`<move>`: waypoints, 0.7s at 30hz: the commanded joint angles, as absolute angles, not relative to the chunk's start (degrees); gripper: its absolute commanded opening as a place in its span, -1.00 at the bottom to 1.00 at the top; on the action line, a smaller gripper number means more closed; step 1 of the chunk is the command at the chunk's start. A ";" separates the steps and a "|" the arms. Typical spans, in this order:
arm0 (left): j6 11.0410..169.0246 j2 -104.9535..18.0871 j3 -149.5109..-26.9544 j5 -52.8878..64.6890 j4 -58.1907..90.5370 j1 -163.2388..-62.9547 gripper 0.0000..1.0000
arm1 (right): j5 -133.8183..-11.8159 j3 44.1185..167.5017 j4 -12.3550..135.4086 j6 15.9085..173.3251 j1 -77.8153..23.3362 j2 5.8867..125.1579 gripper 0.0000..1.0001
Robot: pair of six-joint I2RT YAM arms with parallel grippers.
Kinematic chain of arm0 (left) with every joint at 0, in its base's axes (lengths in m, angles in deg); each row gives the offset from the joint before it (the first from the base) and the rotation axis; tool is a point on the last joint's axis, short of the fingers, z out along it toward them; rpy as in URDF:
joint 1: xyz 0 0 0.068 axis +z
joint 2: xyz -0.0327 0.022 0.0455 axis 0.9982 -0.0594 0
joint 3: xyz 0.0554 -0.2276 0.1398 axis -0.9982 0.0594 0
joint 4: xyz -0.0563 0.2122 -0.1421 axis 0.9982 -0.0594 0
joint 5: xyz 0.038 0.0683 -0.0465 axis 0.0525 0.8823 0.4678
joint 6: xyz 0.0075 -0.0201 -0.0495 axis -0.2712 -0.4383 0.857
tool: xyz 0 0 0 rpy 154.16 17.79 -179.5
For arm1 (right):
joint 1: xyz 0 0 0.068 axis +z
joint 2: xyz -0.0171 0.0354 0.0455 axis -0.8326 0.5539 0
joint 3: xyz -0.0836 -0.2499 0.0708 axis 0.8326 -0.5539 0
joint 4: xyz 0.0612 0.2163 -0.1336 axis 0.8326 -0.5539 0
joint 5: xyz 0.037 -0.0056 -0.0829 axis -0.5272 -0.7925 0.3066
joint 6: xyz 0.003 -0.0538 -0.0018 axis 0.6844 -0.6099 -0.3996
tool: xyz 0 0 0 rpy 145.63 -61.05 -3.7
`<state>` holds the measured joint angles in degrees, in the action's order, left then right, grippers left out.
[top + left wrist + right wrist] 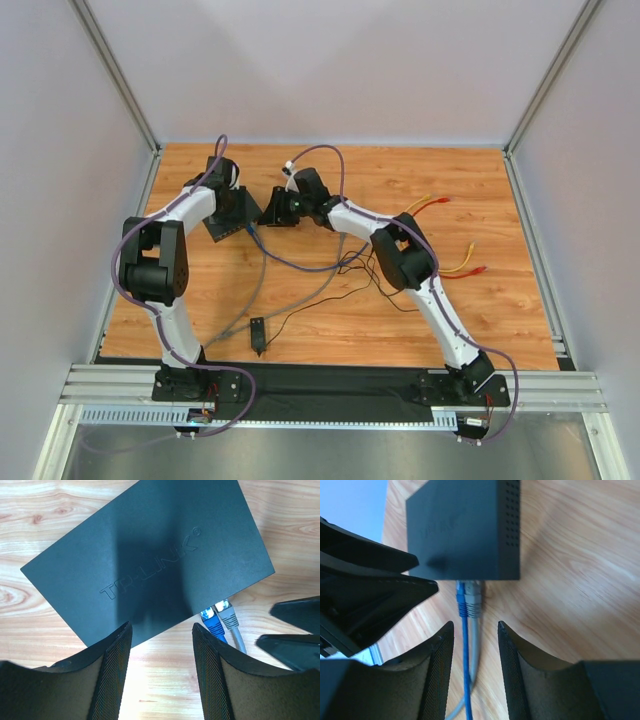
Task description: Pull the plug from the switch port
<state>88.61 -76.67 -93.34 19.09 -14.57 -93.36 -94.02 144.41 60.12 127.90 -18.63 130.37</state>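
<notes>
The switch is a flat black TP-LINK box lying on the wooden table; it also shows in the top view as the switch and in the right wrist view as the switch. A blue plug and a grey plug sit side by side in its ports; the left wrist view shows the same blue plug and grey plug. My left gripper hovers open over the switch's port edge, holding nothing. My right gripper is open, its fingers still to the right of both cables, pointing at the plugs without touching them.
A small black adapter block on a thin black wire lies near the front. Loose orange, red and yellow cables lie at the right. The blue and grey cables run forward from the switch. Enclosure walls stand on three sides.
</notes>
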 commanded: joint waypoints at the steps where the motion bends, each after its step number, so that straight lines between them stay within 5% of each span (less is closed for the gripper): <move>1: 89.35 -74.64 -93.32 18.20 -13.18 -93.10 0.19 | -95.41 149.09 64.14 131.30 -18.05 131.57 -0.15; 21: 89.09 -76.49 -94.37 18.03 -13.53 -93.01 0.19 | -92.51 153.76 66.69 138.78 -16.46 139.92 -0.14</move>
